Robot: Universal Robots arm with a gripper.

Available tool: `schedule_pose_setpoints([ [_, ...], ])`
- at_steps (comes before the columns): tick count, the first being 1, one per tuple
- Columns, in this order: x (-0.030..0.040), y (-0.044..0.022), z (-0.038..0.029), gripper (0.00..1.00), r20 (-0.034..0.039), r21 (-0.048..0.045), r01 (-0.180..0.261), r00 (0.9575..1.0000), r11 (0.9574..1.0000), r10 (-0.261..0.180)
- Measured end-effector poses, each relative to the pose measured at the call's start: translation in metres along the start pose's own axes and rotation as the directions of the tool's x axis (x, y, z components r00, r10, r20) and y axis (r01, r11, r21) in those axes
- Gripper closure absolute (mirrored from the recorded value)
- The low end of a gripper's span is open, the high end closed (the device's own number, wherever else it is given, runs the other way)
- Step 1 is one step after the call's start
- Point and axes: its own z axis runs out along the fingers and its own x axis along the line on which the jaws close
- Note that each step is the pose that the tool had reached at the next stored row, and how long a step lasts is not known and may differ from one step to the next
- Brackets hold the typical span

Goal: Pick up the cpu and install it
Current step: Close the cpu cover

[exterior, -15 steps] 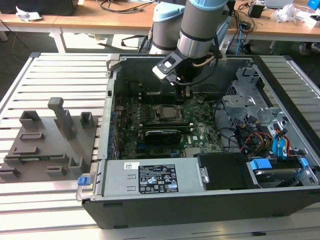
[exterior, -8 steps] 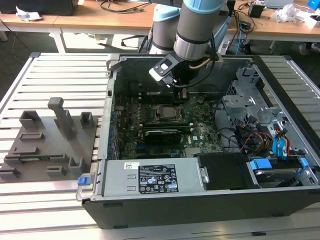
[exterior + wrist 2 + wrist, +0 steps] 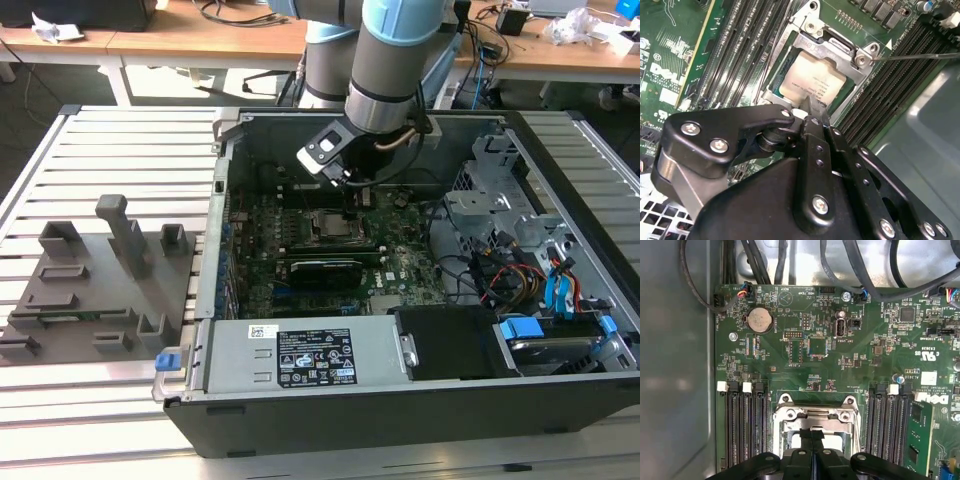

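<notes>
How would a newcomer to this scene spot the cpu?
Inside the open computer case, on the green motherboard, a shiny metal socket frame sits between two banks of black memory slots. The cpu is the flat, pale silvery square lying within that frame, just under the gripper; its face is smooth, with printed lettering.

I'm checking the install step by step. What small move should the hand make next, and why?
Probably a short straight lift away from the motherboard. The cpu lies flat inside the socket frame, and the hand is shut, its tips at the cpu's edge, holding nothing.
</notes>
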Motion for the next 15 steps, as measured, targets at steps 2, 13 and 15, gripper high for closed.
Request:
schedule_pose_setpoints([
  [2, 0.0, -0.0033, 0.0021, 0.89, 0.0001, 0.0, 0.0, 1.0, 1.0, 0.0],
  [13, 0.0006, -0.0323, 0.0056, 0.89, 0.0001, -0.0003, 0.0, 1.0, 1.0, 0.0],
  [15, 0.0007, -0.0339, 0.0065, 0.89, 0.0, -0.0003, 0.0, 1.0, 1.0, 0.0],
])
